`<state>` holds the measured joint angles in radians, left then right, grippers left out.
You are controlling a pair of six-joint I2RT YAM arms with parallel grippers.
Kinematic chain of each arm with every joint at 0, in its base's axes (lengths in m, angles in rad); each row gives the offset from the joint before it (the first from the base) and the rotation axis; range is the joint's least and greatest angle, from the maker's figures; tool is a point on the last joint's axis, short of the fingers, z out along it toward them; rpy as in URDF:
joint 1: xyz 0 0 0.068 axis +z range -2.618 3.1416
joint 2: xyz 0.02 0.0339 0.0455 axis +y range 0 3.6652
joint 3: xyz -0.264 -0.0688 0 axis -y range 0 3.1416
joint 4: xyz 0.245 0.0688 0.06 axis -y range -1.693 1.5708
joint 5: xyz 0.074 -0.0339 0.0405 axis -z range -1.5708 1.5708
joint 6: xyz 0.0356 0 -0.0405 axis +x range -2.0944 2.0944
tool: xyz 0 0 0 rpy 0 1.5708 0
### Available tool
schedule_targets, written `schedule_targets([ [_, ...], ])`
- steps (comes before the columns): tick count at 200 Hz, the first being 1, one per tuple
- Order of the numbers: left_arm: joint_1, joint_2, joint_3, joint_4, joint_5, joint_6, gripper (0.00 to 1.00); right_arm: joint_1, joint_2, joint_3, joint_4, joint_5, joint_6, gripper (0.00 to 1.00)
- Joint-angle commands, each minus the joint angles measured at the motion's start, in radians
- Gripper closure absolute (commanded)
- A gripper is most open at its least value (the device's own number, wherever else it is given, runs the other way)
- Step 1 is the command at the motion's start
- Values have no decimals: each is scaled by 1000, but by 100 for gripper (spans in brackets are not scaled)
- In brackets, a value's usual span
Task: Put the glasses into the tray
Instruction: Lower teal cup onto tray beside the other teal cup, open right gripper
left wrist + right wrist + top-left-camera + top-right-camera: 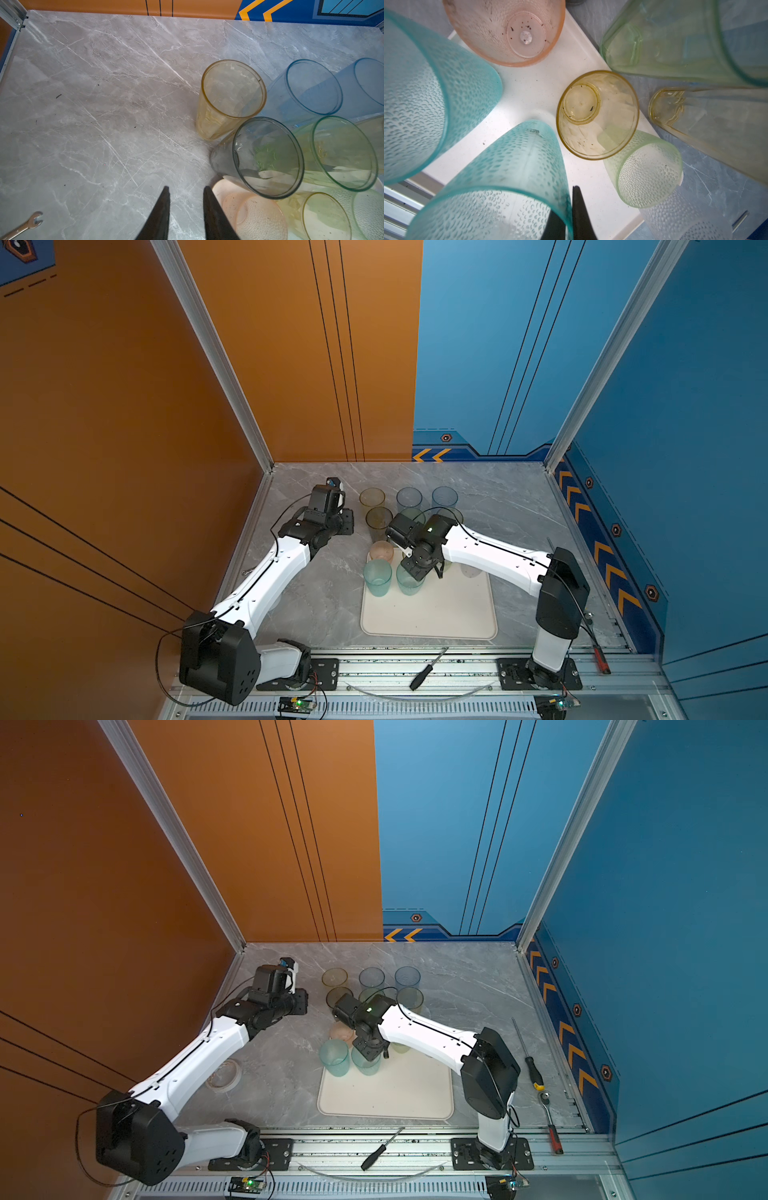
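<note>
The cream tray (436, 614) (386, 1096) lies at the front middle of the table. On its far-left part stand two teal glasses (377, 577), a pink one (381, 551) (508, 31), a small yellow one (598, 114) and a pale green one (643, 170). My right gripper (419, 570) (568, 199) is shut on the rim wall of the nearer teal glass (409, 581) (508, 166), one finger inside and one outside. Behind the tray, yellow (372, 497), smoke grey (268, 155), green (342, 153) and blue (409, 497) glasses stand on the table. My left gripper (343, 524) (186, 188) hangs open and empty, left of them.
A black screwdriver (428, 668) lies on the front rail. A tape roll (224, 1073) lies under the left arm, and a small wrench (22, 226) is nearby. A yellow-handled screwdriver (532, 1065) and a ratchet (550, 1123) lie at the right edge. Walls close three sides.
</note>
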<state>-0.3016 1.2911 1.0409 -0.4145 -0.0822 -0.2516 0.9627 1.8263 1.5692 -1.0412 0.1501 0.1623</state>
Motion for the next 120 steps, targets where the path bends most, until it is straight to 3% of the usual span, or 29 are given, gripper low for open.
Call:
schedule_targets([
  [1,-7,8,31,-14,4,11,70,-4,11,-19,19,-18,25,97],
  [71,-8,14,33,-14,6,11,70,-5,7,-46,32,-16,34,96],
  [120,-10,21,36,-14,7,11,70,-11,10,-52,36,-18,37,89],
])
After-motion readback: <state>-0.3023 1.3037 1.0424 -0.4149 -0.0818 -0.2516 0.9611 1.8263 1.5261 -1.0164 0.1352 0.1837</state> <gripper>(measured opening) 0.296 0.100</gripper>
